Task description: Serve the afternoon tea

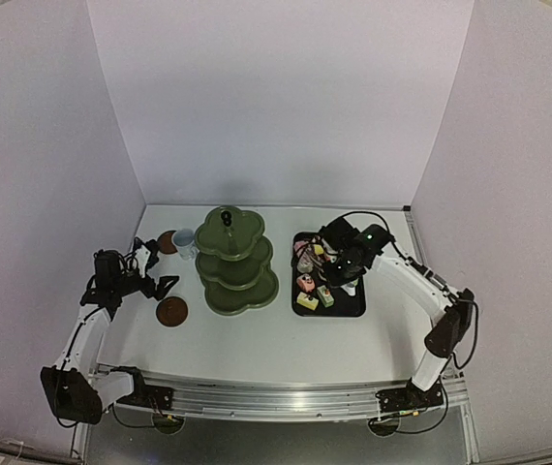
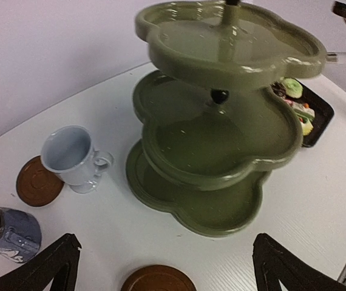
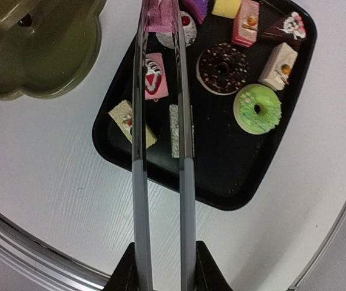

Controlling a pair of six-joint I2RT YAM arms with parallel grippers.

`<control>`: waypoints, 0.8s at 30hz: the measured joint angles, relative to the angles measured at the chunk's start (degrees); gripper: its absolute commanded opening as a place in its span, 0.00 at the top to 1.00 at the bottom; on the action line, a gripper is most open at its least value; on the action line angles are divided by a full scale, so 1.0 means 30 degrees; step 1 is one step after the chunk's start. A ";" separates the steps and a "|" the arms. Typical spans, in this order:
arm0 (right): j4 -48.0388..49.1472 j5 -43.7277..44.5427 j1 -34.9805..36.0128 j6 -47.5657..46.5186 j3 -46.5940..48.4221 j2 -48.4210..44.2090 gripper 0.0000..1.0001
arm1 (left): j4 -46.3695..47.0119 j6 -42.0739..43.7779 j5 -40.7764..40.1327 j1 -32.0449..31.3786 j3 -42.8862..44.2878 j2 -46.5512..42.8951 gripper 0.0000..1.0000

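Clamping thin metal tongs (image 3: pixel 139 200) in the right gripper (image 3: pixel 164 267), small pink cake (image 3: pixel 161 21) pinched at the tips. Leftward next, probably, to the olive-green three-tier scalloped stand (image 3: pixel 45 66).

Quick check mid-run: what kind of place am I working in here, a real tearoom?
Probably a lab test cell, not a tearoom: plain white panels box in the table, and a metal rail for mounting runs along its near edge.

Top camera looks down from behind; left wrist faces the stand (image 2: pixel 221 145) closely; right wrist hangs over the tray (image 3: pixel 221 163) (stand shared, upper left).
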 measured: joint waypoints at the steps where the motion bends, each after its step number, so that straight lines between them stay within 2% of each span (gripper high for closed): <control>1: 0.0287 -0.0141 0.0000 -0.0374 0.0198 0.0678 1.00 | -0.0616 0.0806 0.0370 -0.0027 -0.0026 -0.0083 0.00; 5: 0.1355 -0.0934 0.0000 -0.1517 0.0500 0.2617 1.00 | -0.2868 0.4036 0.1408 -0.0674 -0.0296 -0.0249 0.00; 13: 0.3659 -0.2652 0.0009 -0.2179 0.0499 0.3454 1.00 | -0.4976 0.8917 0.1696 -0.1845 -0.1799 -0.0533 0.00; 24: 0.5785 -0.3823 0.0573 -0.2083 0.0567 0.5040 1.00 | -0.4958 1.0487 0.1795 -0.2185 -0.1897 0.0326 0.00</control>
